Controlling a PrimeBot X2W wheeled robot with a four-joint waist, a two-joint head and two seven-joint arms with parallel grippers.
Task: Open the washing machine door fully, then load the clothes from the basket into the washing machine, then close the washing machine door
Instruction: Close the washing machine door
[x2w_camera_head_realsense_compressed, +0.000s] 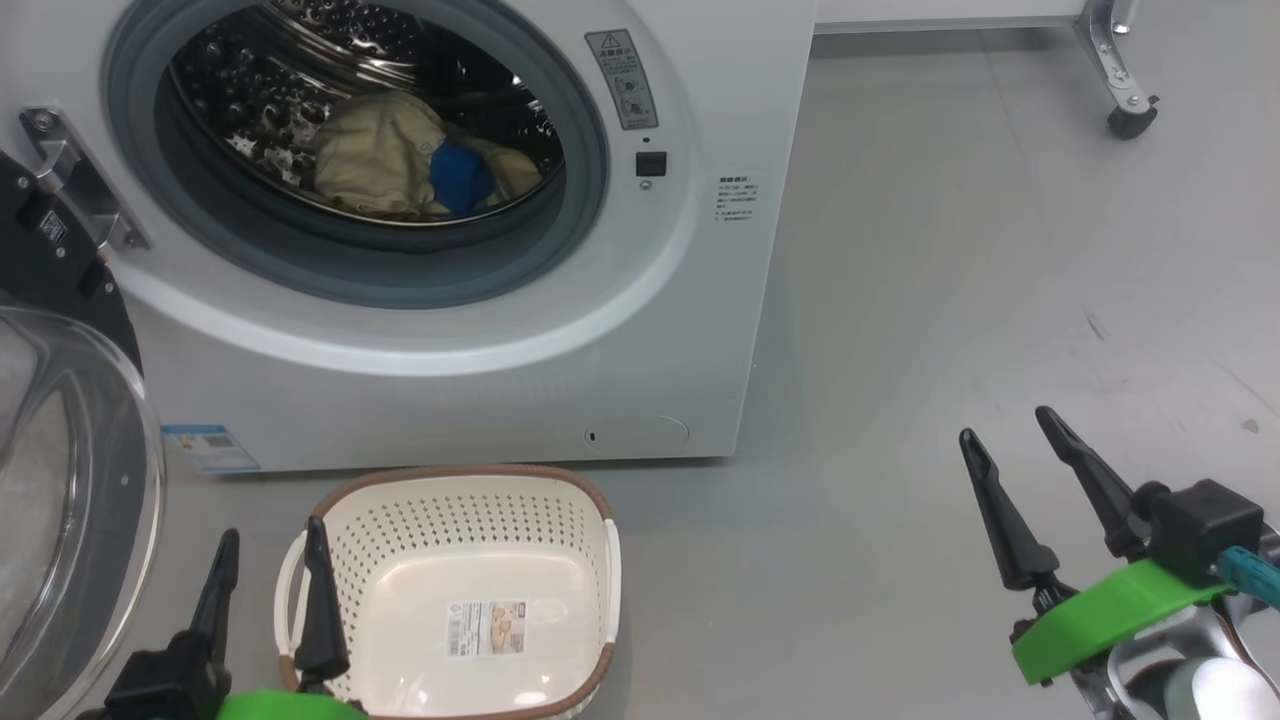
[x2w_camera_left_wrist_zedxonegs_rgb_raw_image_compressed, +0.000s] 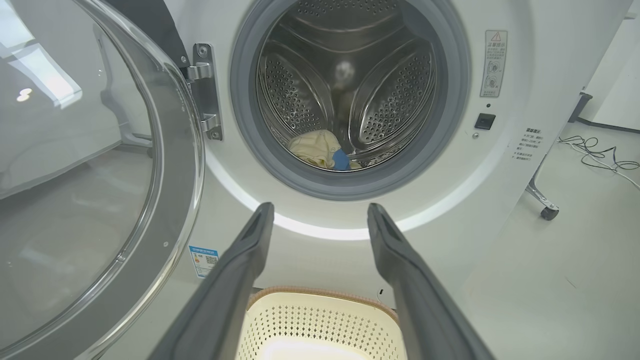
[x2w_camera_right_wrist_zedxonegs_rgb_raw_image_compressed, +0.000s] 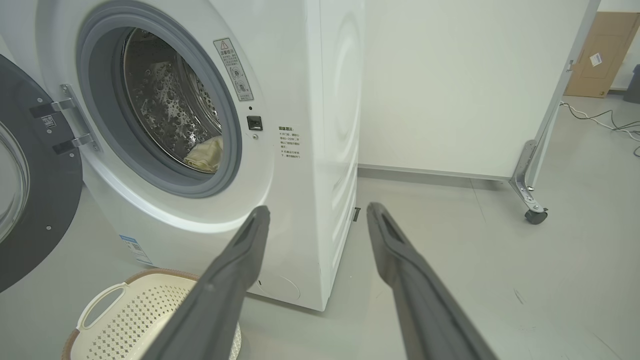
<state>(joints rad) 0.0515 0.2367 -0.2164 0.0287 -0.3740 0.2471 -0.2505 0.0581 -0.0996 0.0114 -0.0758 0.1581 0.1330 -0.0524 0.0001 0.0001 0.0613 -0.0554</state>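
Moving to the last step: closing the washing machine door (x2w_camera_head_realsense_compressed: 70, 480).
The clothes (x2w_camera_head_realsense_compressed: 400, 160) are lying in the washing machine (x2w_camera_head_realsense_compressed: 690, 280), the basket (x2w_camera_head_realsense_compressed: 460, 520) is sitting before it, and your left hand (x2w_camera_head_realsense_compressed: 273, 535) and right hand (x2w_camera_head_realsense_compressed: 1006, 424) are hanging wide and empty; the door, open at left, is needing a push shut. The head view is showing you the basket's bare base; the right wrist view, a wheeled partition (x2w_camera_right_wrist_zedxonegs_rgb_raw_image_compressed: 450, 85).

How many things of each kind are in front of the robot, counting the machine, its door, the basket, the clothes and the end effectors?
washing machine: 1
washing machine door: 1
basket: 1
heap of clothes: 1
left end effector, right end effector: 2
Total: 6
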